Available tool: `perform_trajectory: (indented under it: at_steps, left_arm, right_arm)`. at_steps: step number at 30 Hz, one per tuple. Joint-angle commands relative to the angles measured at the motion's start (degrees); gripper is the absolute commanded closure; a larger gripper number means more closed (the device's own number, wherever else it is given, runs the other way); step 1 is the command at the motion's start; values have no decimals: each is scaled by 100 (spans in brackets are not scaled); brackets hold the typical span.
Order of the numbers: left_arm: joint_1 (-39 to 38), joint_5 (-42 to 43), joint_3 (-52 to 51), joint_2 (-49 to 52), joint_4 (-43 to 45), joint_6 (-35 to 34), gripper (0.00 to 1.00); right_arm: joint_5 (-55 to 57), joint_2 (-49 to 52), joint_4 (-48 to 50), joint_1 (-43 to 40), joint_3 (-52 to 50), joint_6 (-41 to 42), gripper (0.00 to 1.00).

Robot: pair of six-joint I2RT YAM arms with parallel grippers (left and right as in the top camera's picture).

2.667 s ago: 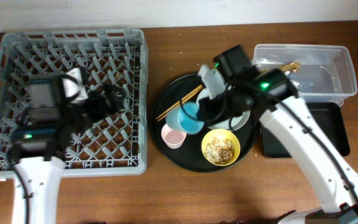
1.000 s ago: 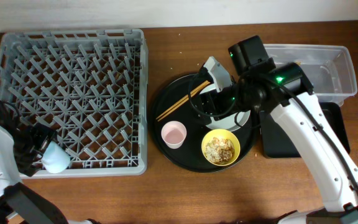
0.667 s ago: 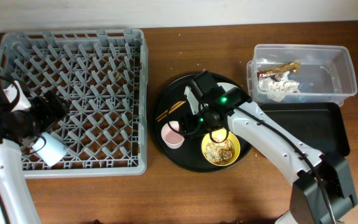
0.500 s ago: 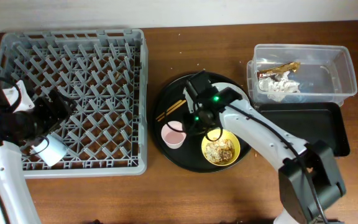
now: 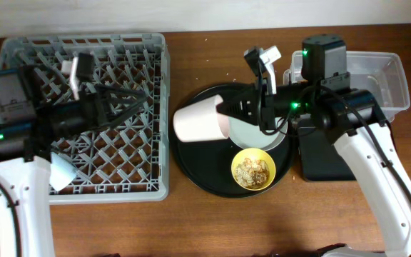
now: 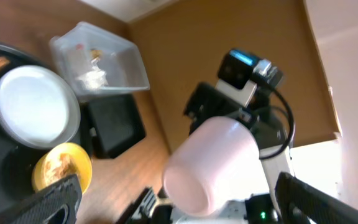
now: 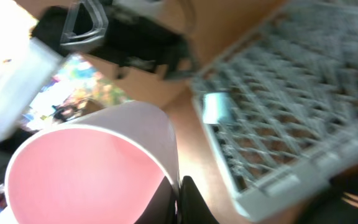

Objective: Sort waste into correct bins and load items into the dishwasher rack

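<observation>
Pink cup (image 5: 200, 121): lifted clear of the round black tray (image 5: 191, 160), tipped on its side, its inside turned to the right wrist camera.
Right fingers (image 7: 188, 199): pinching the pink cup at its wall.
Left fingers (image 6: 55, 199): spread wide, nothing between them, held above the dishwasher rack (image 5: 20, 53) and pointing toward the right arm.
Blue cup (image 5: 61, 171): lying on its side in the near left corner of the dishwasher rack.
Plate (image 5: 262, 137): on the round black tray, partly hidden by the right arm.
Yellow bowl (image 5: 253, 168): on the round black tray, near edge, with noodle scraps (image 5: 252, 171) inside.
Clear tub (image 5: 394, 78): far right of the tabletop (image 5: 191, 228), white tissue (image 6: 94, 79) in it.
Shallow black tray (image 6: 114, 124): just beside the clear tub, on its near side.
</observation>
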Motion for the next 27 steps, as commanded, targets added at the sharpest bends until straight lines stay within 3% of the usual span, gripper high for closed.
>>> perform_trajectory:
  at_steps: [1, 7, 8, 10, 14, 15, 16, 17, 19, 22, 23, 25, 27]
  left_arm:
    - [-603, 363, 55, -35, 678, -883, 1]
    - [-1915, 254, 55, -35, 1314, -1287, 11]
    - [-2061, 269, 55, -35, 1373, -1473, 18]
    - [-2127, 367, 57, -35, 1408, -1606, 19]
    - [-2127, 352, 57, -35, 1408, -1606, 38]
    - [-2127, 310, 57, -35, 1408, -1606, 41]
    - [-2127, 83, 57, -35, 1408, -1602, 46]
    - [-2127, -90, 57, -35, 1408, -1602, 49]
    - [-2026, -1213, 57, -37, 1237, -1235, 52]
    - [-1373, -3891, 59, -144, -376, -820, 52]
    - [-988, -4854, 66, -234, -1010, -796, 52]
    - [-219, -6371, 68, -341, -1849, -758, 52]
    - [225, -7079, 66, -308, -2343, -761, 52]
  right_arm:
    - [-828, -28, 234, 92, 57, -83, 96]
    - [-778, -22, 776, 90, 57, 33, 96]
    - [-422, -22, 905, 90, 57, 297, 96]
    - [20, -22, 1086, 90, 57, 527, 96]
    - [101, -22, 1327, 92, 57, 723, 96]
    - [94, -22, 1320, 92, 57, 723, 76]
    - [103, -22, 1331, 90, 57, 723, 42]
    - [107, -24, 1333, 52, 57, 723, 28]
    - [105, -35, 1325, -326, 57, 992, 20]
    - [466, -33, 369, -584, 57, 1165, 18]
    - [1521, -28, -680, -461, 57, 1121, 16]
    - [3265, 7, -1784, -59, 55, 1123, 16]
    - [4065, 42, -2186, 339, 55, 1123, 16]
